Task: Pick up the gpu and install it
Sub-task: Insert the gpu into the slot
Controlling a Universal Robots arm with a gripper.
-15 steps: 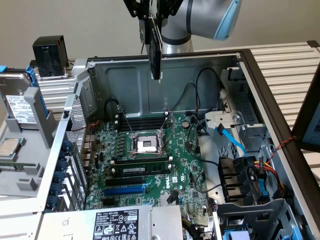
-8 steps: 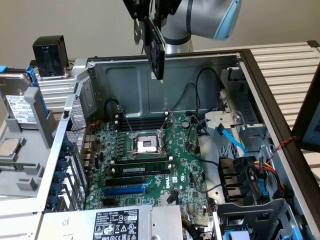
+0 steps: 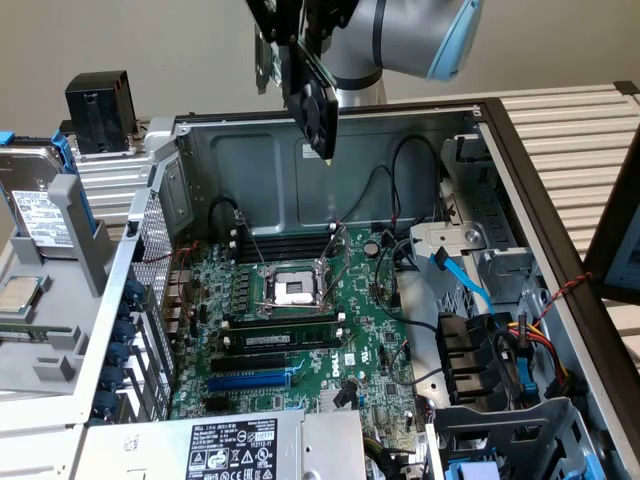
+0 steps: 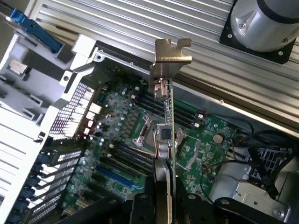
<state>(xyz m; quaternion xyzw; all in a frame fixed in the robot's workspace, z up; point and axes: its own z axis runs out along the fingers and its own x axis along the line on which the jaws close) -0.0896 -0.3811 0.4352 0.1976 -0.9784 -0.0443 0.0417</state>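
Observation:
The gpu [image 3: 311,97], a green card with a black fan on one face, hangs in the air above the rear wall of the open computer case [image 3: 250,150]. My gripper [image 3: 297,28] is shut on its upper part. In the wrist view the gpu [image 4: 170,116] shows edge-on between my fingers [image 4: 140,207]. Its silver end bracket [image 4: 171,58] points away from the gripper [image 4: 163,203]. Below it lies the green motherboard [image 3: 300,335] with an uncovered processor socket [image 3: 291,290] and a blue expansion slot [image 3: 250,380].
A hard drive [image 3: 35,210] and a black block [image 3: 100,110] sit at the exterior view's left. The power supply [image 3: 235,445] fills the case's near corner. Cables and drive bays [image 3: 500,345] crowd the case's right side. Memory sticks [image 3: 285,335] stand beside the socket.

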